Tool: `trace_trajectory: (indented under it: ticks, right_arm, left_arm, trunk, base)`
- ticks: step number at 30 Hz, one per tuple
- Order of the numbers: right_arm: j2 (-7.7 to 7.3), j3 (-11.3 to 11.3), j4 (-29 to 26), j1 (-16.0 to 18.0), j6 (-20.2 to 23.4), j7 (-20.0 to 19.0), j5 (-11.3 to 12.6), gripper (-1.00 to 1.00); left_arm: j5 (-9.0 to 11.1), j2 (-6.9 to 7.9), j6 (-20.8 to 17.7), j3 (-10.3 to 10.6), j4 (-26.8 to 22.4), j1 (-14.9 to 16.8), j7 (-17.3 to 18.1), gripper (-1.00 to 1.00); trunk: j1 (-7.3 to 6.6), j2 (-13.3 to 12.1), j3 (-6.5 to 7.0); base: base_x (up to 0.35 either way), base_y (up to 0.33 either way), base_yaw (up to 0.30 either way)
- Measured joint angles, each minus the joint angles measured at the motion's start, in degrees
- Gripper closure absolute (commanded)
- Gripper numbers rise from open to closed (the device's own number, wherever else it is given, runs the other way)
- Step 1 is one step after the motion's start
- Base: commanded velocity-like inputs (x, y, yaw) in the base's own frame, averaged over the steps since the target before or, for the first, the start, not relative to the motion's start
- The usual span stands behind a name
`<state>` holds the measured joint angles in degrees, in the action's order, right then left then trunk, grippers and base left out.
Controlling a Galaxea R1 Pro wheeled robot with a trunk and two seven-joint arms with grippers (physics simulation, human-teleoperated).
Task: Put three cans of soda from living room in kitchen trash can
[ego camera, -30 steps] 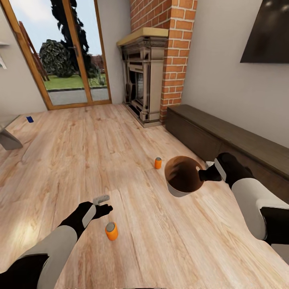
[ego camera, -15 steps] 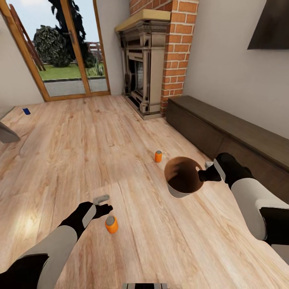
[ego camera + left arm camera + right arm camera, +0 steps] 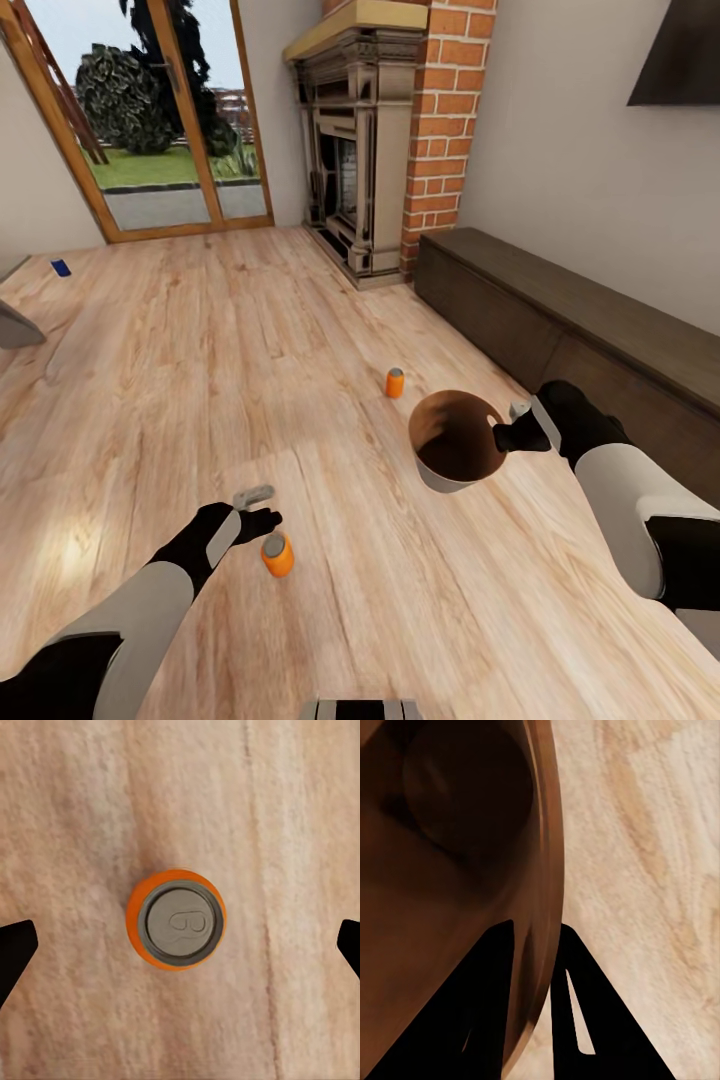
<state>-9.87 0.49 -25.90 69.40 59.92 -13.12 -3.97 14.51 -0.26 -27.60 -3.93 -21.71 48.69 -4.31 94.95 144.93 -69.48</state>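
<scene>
Hovering above an upright orange can [image 3: 175,919] on the wood floor [image 3: 300,330], left gripper [image 3: 262,508] is spread wide, can centred between the fingers, no contact. Right gripper [image 3: 537,967] is pinched on the rim of the trash can [image 3: 455,437], held tilted off the floor. Second orange can [image 3: 395,382] stands just beyond the bucket; blue can [image 3: 61,267] lies far off near the glass doors [image 3: 160,120].

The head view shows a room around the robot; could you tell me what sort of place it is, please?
Most likely a living room: a brick fireplace with a mantel, glazed garden doors, and a wall-mounted dark screen above a long low cabinet.
</scene>
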Motion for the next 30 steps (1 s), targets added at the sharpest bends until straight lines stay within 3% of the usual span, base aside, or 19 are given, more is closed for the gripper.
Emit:
trace_trajectory:
  ticks: [7,18,30]
  right_arm:
    - [0.07,-0.01,0.05,0.01,-0.01,0.02,-0.04,1.0]
    - [0.11,1.04,0.1,-0.07,0.0,0.04,-0.02,1.0]
    - [0.2,1.15,0.11,-0.1,0.01,0.02,0.13,1.0]
  left_arm:
    - [0.06,-0.01,0.0,0.26,0.0,-0.04,0.0,-1.0]
    - [0.08,-0.01,0.0,0.32,0.0,-0.08,0.0,-1.0]
    - [0.08,-0.01,0.0,0.33,0.0,-0.06,0.0,-1.0]
  trunk:
    - [0.0,0.0,0.0]
    - [0.0,0.0,0.0]
    - [0.32,0.15,-2.65]
  base:
    - [0.228,0.0,0.0]
    - [0.032,0.0,0.0]
    - [0.0,0.0,0.0]
